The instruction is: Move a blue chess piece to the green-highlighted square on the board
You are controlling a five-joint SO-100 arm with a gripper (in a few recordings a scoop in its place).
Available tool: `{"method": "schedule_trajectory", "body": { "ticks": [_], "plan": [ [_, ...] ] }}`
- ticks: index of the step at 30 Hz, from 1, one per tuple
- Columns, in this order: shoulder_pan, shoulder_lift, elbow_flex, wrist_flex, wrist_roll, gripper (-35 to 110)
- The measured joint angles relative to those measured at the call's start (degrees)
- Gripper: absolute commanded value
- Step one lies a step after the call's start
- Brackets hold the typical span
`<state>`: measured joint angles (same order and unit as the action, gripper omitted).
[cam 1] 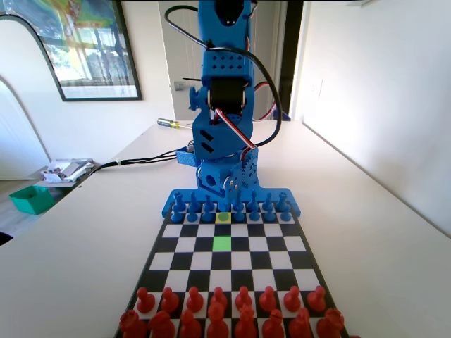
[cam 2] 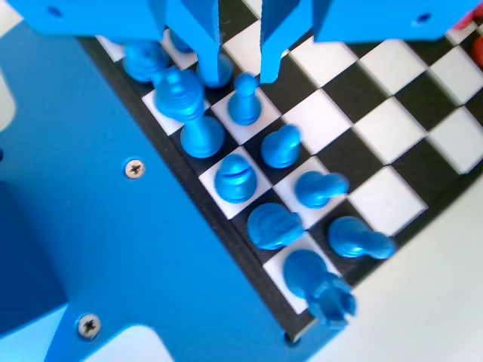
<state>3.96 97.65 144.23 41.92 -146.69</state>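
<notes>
Jaws point(cam 2: 240, 64) parted, gripping nothing, straddling one blue pawn point(cam 2: 244, 99). One green square point(cam 1: 222, 243) vacant on board point(cam 1: 296, 262); several pawns visible in wrist view.

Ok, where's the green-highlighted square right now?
In the fixed view, the green-highlighted square lies on the board's centre line, two rows nearer the camera than the paler yellow-green square, which sits in the front row of the blue pieces at the far end.
</notes>
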Motion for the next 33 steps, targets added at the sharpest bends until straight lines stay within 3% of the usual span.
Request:
{"method": "schedule_trajectory", "body": {
  "ticks": [22,33],
  "plan": [
    [1.85,-1.41,2.90,-5.19,-2.99,10],
    [2.81,-2.02,3.08,-6.68,-3.52,3]
  ]
}}
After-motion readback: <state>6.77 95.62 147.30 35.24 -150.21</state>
